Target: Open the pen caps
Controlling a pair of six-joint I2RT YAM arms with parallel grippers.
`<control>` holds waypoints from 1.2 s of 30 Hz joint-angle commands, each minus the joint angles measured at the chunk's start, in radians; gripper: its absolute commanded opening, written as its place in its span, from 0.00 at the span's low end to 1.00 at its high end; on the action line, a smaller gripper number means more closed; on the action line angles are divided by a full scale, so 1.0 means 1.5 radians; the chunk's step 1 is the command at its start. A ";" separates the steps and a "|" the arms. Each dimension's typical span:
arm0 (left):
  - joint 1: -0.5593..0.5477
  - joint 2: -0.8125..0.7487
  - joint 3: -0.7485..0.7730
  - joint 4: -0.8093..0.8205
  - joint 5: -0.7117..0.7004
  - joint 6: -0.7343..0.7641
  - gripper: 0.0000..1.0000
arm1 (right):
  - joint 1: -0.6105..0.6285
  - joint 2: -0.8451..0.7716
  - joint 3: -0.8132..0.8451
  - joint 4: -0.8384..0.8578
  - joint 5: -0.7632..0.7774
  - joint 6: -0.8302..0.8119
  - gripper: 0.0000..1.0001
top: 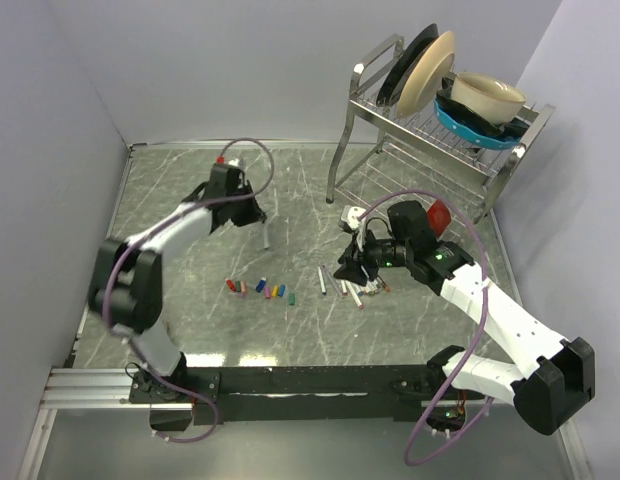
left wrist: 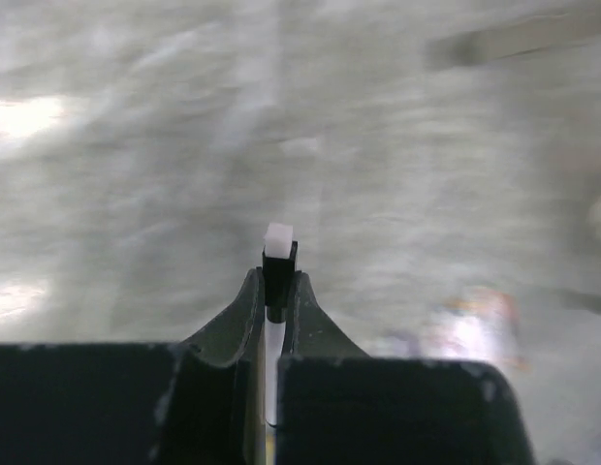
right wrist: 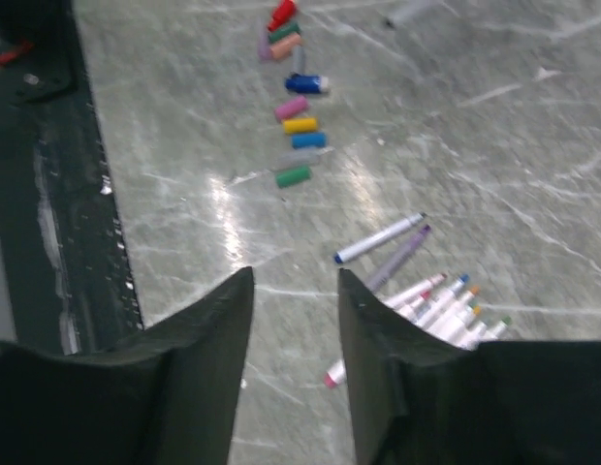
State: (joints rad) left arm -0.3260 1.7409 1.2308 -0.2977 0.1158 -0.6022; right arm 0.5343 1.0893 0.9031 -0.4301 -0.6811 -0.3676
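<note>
Small coloured plastic pen caps (top: pixel 260 289) lie in a loose row on the grey marbled worktop (top: pixel 200 320). Just beyond, the right end effector (right wrist: pixel 296 276) hovers half open, empty, close by clustered thin white uncapped markers (right wrist: pixel 441 305). Farthest, the left end effector (left wrist: pixel 277 279) pinches a thin black-collared white marker (left wrist: pixel 278 254).

Top camera overlooks the whole table (top: pixel 300 190); wrist cameras peer close (right shares the pen caps (right wrist: pixel 299 125)).
</note>
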 commanded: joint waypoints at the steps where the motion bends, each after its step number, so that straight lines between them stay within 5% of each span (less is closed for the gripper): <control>1: -0.009 -0.132 -0.195 0.449 0.176 -0.262 0.01 | 0.001 0.019 -0.015 0.068 -0.132 0.042 0.55; 6: -0.077 -0.189 -0.366 0.767 0.126 -0.410 0.01 | -0.005 0.095 -0.033 0.151 -0.248 0.142 0.59; 9: -0.126 -0.196 -0.393 0.819 0.083 -0.434 0.01 | -0.010 0.115 -0.055 0.221 -0.272 0.217 0.61; 17: -0.189 -0.235 -0.435 0.852 0.035 -0.432 0.01 | -0.048 0.109 -0.107 0.365 -0.148 0.452 0.60; 29: -0.237 -0.246 -0.459 0.855 0.023 -0.420 0.01 | -0.054 0.104 -0.112 0.385 -0.136 0.486 0.55; 36: -0.258 -0.239 -0.467 0.876 0.019 -0.419 0.01 | -0.066 0.130 -0.106 0.378 -0.153 0.489 0.30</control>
State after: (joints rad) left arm -0.6975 1.3930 0.5385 0.9356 0.1524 -1.2339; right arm 0.4461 1.2716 0.7437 0.1013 -0.8906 0.3580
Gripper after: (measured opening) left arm 0.060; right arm 0.394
